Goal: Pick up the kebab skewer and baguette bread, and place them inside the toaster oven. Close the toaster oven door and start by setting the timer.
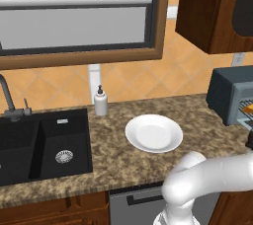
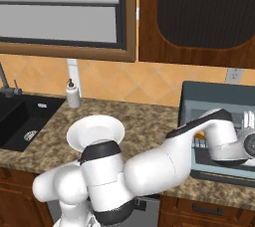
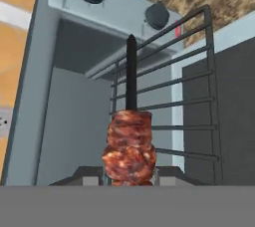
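Reddish kebab skewer (image 3: 129, 144) in gripper (image 3: 130, 177), at toaster oven (image 3: 74, 96)

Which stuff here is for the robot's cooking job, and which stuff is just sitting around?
For the job:
- kebab skewer, held in the shut gripper
- toaster oven, door open, wire rack showing
- something orange inside the oven, perhaps the baguette

Just sitting around:
- white plate
- soap dispenser
- black sink
- faucet
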You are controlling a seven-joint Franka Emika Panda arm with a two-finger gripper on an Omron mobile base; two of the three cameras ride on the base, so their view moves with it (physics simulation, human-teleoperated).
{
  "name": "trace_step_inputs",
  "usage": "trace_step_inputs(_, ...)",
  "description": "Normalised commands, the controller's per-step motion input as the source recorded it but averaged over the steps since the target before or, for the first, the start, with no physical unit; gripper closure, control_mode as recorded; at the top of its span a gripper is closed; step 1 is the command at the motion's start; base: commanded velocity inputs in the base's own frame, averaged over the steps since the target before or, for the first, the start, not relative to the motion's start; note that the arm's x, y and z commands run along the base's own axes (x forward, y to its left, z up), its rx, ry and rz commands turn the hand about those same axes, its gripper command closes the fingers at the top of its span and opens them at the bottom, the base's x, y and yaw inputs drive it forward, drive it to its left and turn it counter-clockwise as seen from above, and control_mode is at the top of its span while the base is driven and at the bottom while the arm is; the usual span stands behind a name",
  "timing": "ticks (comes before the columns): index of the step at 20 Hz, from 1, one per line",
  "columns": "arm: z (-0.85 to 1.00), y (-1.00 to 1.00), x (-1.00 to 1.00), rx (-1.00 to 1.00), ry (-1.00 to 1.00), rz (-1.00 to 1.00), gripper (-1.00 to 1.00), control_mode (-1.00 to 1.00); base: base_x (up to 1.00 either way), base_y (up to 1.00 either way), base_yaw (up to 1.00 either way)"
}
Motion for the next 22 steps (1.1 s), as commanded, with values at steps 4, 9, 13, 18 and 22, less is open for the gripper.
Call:
trace_step_inputs(4,-0.25,0.17,0.2,0.0,0.16,0.0,1.0,-1.0,0.0,0.0,0.0)
trace_step_inputs(9,-0.22,0.38,0.23,0.0,0.16,0.0,1.0,-1.0,0.0,0.0,0.0)
trace_step_inputs(13,-0.12,0.25,0.2,0.02,0.08,-0.02,1.0,-1.0,0.0,0.0,0.0)
trace_step_inputs(18,-0.15,-0.01,0.13,0.09,0.01,-0.03,1.0,-1.0,0.0,0.0,0.0)
trace_step_inputs(22,-0.31,0.0,0.16,0.05,0.01,-0.01,1.0,-1.0,0.0,0.0,0.0)
